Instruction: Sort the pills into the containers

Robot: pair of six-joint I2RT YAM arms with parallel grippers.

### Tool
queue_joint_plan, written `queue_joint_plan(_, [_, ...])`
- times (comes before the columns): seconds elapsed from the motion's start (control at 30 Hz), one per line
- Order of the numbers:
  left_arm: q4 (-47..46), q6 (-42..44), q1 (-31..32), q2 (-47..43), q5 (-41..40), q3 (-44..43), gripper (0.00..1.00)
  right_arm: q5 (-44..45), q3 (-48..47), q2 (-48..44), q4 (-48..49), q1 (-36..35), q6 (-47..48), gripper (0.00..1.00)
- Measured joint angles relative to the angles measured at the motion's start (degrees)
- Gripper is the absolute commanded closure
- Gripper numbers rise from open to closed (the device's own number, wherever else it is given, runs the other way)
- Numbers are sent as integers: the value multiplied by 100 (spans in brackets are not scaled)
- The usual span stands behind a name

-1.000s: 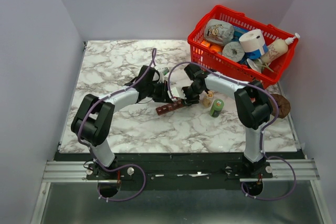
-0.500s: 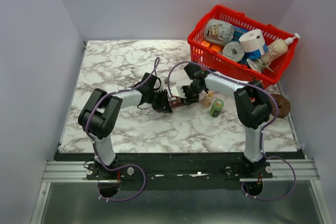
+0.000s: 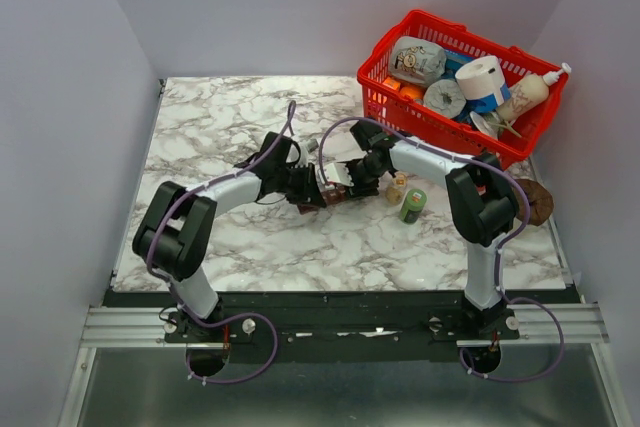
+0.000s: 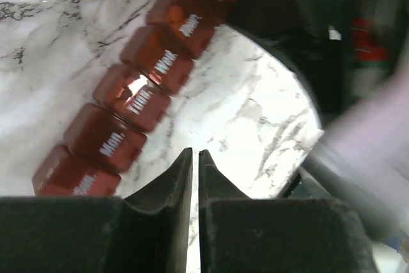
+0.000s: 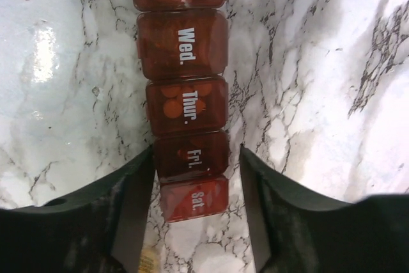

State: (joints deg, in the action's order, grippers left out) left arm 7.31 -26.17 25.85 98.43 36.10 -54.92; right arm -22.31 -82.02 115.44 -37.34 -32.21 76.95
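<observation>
The reddish-brown pill-organiser strip [image 3: 335, 197] lies slantwise on the marble between the two arms. In the right wrist view the pill-organiser strip [image 5: 185, 103] runs lengthwise, its shut lids marked Wed., Thur., Fri., Sat. Orange round pills [image 5: 171, 108] show through the Thur. lid. My right gripper [image 5: 197, 149] is open and straddles the Fri. cell; its left finger touches the strip and a thin gap shows at the other. My left gripper [image 4: 195, 153] is shut on nothing, hovering beside the blurred strip [image 4: 156, 62]. From above, the left gripper [image 3: 316, 187] and right gripper [image 3: 352, 185] face each other over the strip.
A small amber bottle [image 3: 397, 187] and a green-lidded one [image 3: 412, 205] stand just right of the strip. A red plastic basket [image 3: 440, 132] full of household items fills the back right corner. A brown round object [image 3: 535, 202] lies at the right edge.
The left arm dipped toward the strip's near-left end half a second ago and has drawn back up and left. The right arm and the strip have stayed put.
</observation>
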Motion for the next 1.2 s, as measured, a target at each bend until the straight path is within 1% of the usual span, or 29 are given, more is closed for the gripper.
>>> queue_joint_plan(0.07, [72, -2, -66, -343, 9, 63, 77, -2, 2, -4, 72, 0, -11, 24])
queue_joint_plan(0.1, [101, 2, -94, -468, 11, 76, 74, -2, 2, -13, 103, 0, -15, 18])
queue_joint_plan(0.17, [129, 11, -210, -752, 9, 114, 70, -11, 13, -26, 155, 0, -33, 13])
queue_joint_plan(0.23, [186, 24, -367, -990, -15, 144, 65, -11, 13, -39, 177, 0, -55, 4])
queue_joint_plan(0.27, [227, 66, -470, -1117, -63, 157, 62, -11, 13, -48, 186, 0, -63, 4])
queue_joint_plan(0.37, [402, 225, -715, -1440, -334, 175, 49, -9, 13, -70, 175, 0, -87, 2])
queue_joint_plan(0.4, [487, 293, -769, -1552, -455, 175, 40, -9, 13, -81, 151, 0, -94, 2])
queue_joint_plan(0.47, [634, 452, -890, -1873, -807, 212, 26, -44, 13, -114, 68, 0, -122, 2])
queue_joint_plan(0.5, [699, 566, -970, -2122, -1005, 247, 12, -76, 11, -160, -4, 0, -153, 2])
queue_joint_plan(0.53, [734, 623, -1021, -2308, -1143, 273, 6, -136, 11, -227, -85, 0, -197, 2])
queue_joint_plan(0.57, [739, 763, -1088, -2608, -1370, 343, 1, -205, 7, -321, -173, 0, -243, 2])
queue_joint_plan(0.7, [527, 883, -1309, -3794, -1775, 719, 1, -555, -44, -946, -435, 0, -601, 0])
queue_joint_plan(0.8, [409, 905, -1432, -4454, -1904, 933, 1, -774, -136, -1563, -501, 0, -1150, 0])
queue_joint_plan(1.03, [503, 990, -1464, -5515, -2590, 1029, 1, -931, -452, -2802, -337, 168, -3453, 0])
queue_joint_plan(1.13, [555, 1005, -1464, -5989, -2809, 1106, 1, -868, -179, -3416, 192, 431, -4542, 0])
queue_joint_plan(1.2, [610, 1008, -1464, -6231, -2962, 1115, 1, -540, 229, -3908, 739, 560, -5370, 0])
